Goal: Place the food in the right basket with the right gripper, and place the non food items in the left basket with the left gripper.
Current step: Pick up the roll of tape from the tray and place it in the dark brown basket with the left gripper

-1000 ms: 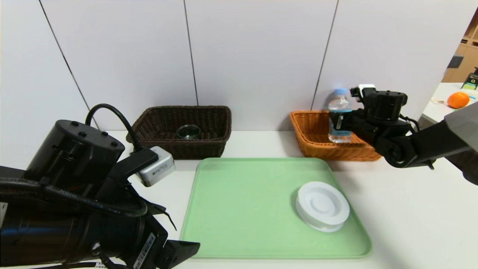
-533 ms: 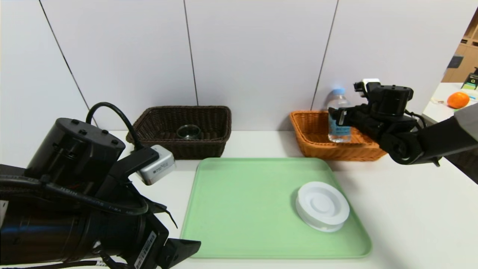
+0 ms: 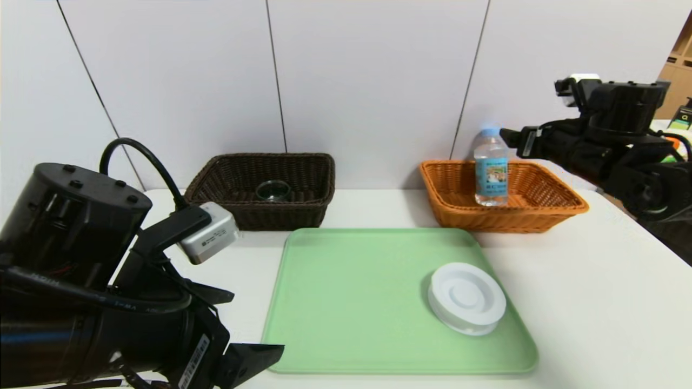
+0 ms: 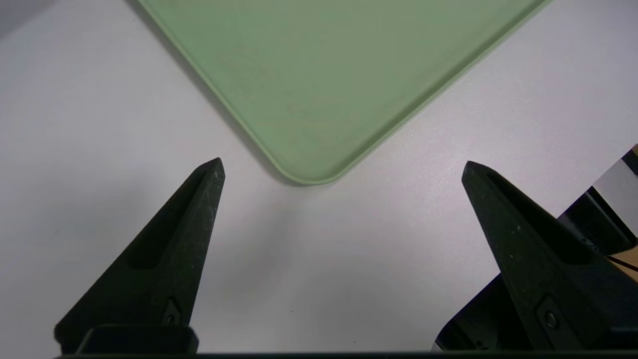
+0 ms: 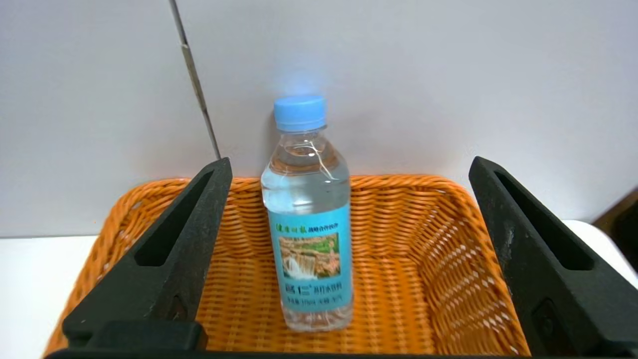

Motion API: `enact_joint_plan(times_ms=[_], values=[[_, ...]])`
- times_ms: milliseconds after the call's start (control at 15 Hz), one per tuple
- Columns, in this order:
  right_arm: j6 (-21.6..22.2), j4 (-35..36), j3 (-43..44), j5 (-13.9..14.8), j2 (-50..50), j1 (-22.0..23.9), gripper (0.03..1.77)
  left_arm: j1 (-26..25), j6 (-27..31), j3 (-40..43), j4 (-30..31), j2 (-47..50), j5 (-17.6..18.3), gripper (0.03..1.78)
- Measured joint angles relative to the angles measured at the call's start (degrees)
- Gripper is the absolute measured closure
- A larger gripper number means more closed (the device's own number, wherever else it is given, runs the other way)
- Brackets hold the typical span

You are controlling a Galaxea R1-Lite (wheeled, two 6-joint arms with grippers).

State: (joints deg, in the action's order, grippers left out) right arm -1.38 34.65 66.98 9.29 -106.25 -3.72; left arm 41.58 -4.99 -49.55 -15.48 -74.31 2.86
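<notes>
The water bottle (image 5: 308, 219) is seen upright in the orange basket (image 3: 546, 208), released by the wide-spread right gripper (image 5: 349, 164); the left gripper (image 4: 341, 167) is spread wide too.

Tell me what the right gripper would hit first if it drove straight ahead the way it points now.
Probably the water bottle: it stands upright in the orange basket, centred between the open right gripper fingers. Depth is unclear; the gripper may pass over the cap.

White tabletop (image 3: 584, 302) runs back to a wall of pale grey panels (image 3: 373, 81) split by thin dark vertical seams (image 3: 277, 81). Past the table's far right corner: wooden shelving (image 3: 676, 70) (only a sliver visible). Lighting even and soft, faint shadows on the tabletop.
</notes>
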Motion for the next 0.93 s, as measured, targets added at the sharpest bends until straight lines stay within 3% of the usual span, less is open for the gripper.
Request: enact_joint_plan(times_ms=[267,600,933], values=[[-0.1,-9.8,-3.7,0.0,10.4,0.0,0.13,0.1,0.3,-0.7,0.1,2.1,0.0,0.12],[-0.1,-29.7,-9.5,0.0,23.6,-0.3,0.11,0.3,0.4,-0.7,1.8,4.0,0.3,0.12],[-0.1,-40.9,-14.1,-0.2,34.1,-0.5,0.11,0.3,-0.4,0.3,1.8,4.5,0.2,0.12]])
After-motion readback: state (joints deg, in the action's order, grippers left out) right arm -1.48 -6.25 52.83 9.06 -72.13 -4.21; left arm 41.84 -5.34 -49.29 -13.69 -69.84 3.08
